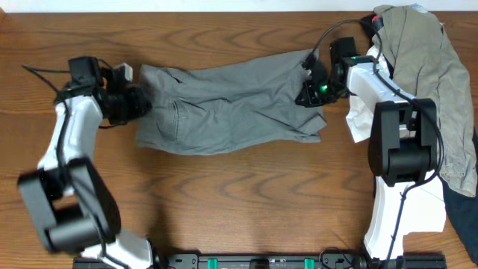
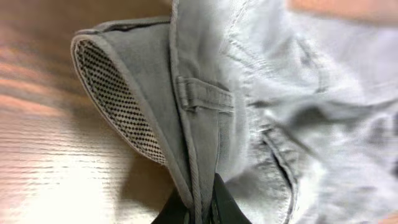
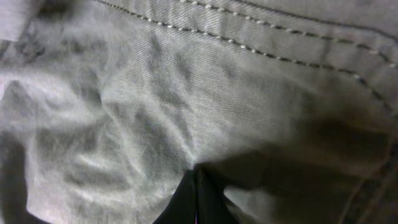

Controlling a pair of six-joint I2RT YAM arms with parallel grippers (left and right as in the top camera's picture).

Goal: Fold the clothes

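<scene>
The grey shorts [image 1: 231,104] lie spread across the upper middle of the wooden table [image 1: 239,202], their long axis running from 9 o'clock to 3 o'clock; the waistband end points toward 9 o'clock. The left gripper [image 1: 137,104] sits at that 9 o'clock edge, clenched on the waistband; in the left wrist view the band rises out of the closed fingertips, with a belt loop [image 2: 202,96] and the dotted mesh lining [image 2: 115,102] turned up beside it. The right gripper [image 1: 308,93] is at the middle of the shorts' 3 o'clock end, pinched tight on a fold of grey cloth; a stitched seam [image 3: 249,46] runs above its fingertips. More clothes are heaped at the table's 3 o'clock edge: a khaki-tan garment [image 1: 426,60] on top; a white garment [image 1: 358,123] under it; a navy garment [image 1: 464,217] toward 4 o'clock.
</scene>
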